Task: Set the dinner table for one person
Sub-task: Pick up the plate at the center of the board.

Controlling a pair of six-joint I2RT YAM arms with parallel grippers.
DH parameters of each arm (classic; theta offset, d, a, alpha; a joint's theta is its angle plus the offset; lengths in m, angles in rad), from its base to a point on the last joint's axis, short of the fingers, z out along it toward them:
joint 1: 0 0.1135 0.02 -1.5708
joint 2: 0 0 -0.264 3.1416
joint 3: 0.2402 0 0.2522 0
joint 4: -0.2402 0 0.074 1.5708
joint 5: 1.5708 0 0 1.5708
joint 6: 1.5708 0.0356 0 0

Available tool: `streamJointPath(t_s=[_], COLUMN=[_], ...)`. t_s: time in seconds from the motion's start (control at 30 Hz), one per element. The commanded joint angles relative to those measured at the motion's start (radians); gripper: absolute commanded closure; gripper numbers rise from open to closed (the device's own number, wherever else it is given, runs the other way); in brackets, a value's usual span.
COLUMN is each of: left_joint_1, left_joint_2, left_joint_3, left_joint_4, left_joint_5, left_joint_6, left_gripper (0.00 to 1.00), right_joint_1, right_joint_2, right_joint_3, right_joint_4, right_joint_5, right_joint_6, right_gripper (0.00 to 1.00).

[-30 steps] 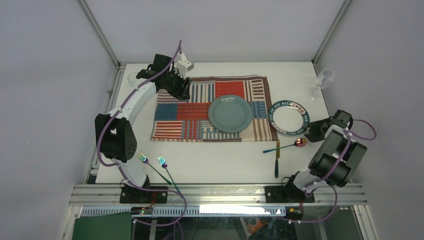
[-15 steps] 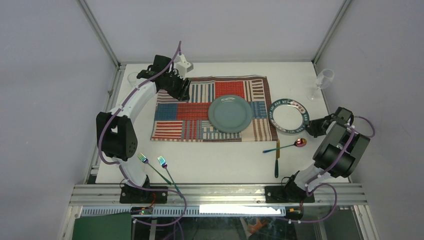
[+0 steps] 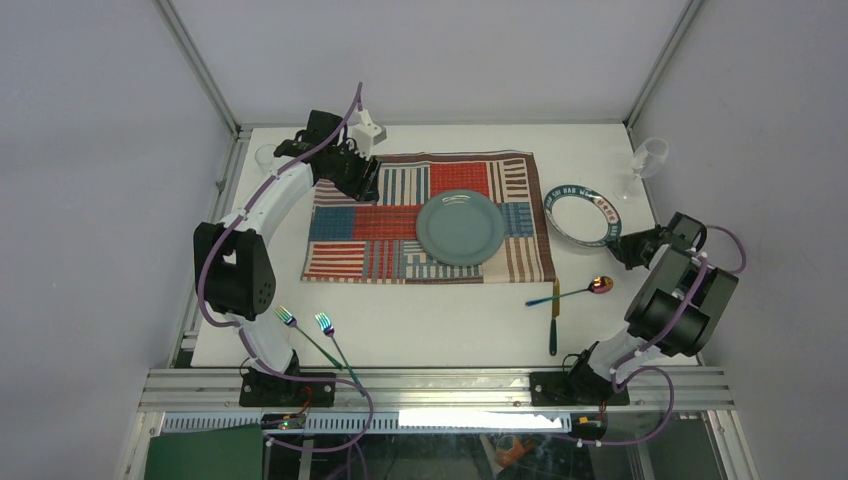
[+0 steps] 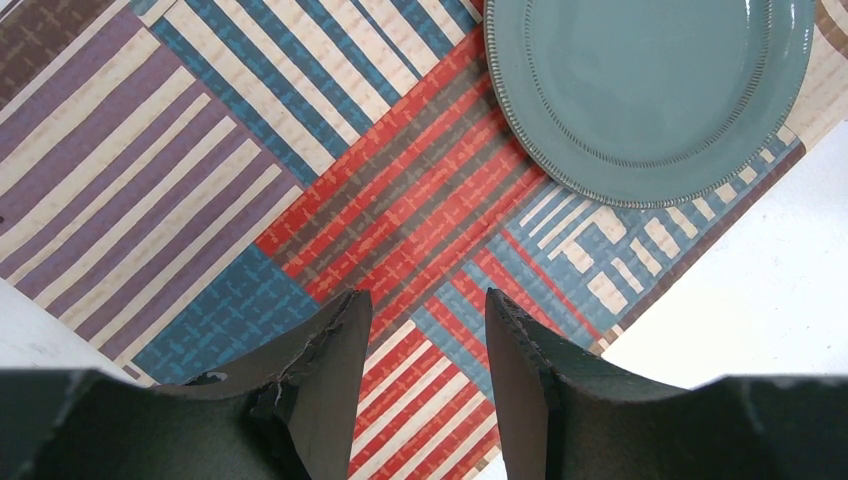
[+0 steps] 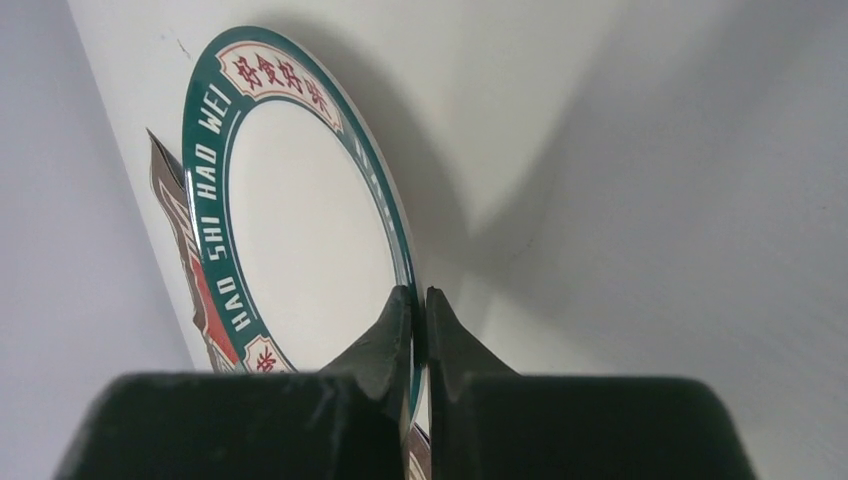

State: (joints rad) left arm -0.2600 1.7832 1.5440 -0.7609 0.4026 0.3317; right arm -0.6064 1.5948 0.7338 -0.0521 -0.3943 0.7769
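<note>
On the dinner table (image 3: 440,320), forks (image 3: 323,323), a knife (image 3: 553,330) and a spoon (image 3: 575,292) lie nearest. Behind them, the right gripper (image 5: 420,297) is clenched on a green-rimmed plate (image 5: 300,230) just beside the placemat (image 3: 350,250). Farther, the left gripper (image 4: 428,300) hangs over the placemat near a teal plate (image 3: 460,227), jaws apart, empty.

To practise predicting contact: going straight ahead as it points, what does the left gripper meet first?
The left gripper would probably meet the placemat first, short of the teal plate; depth unclear.
</note>
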Motion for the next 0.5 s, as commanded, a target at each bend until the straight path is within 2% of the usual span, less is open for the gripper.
streamJointPath(t_s=[0.0,0.27,0.47], left_joint_1=[0.005,0.004,0.001], left_joint_2=[-0.024,-0.017,-0.004], left_joint_3=[0.042,0.098,0.122], left_joint_4=[0.026,-0.005,-0.025], left_joint_5=[0.024,-0.005,-0.008], left_joint_6=[-0.004,-0.030,-0.052], left_gripper=[0.53,0.52,0.53], right_joint_1=[0.045,0.203,0.224], right_joint_2=[-0.091,-0.302,-0.414], right_joint_3=[-0.031,-0.051,-0.030], right_joint_4=[-0.022,-0.077,-0.106], right_joint_5=[0.019,-0.006,0.010], right_joint_6=[-0.076,-0.166,-0.172], right_gripper=[1.00,1.00,1.00])
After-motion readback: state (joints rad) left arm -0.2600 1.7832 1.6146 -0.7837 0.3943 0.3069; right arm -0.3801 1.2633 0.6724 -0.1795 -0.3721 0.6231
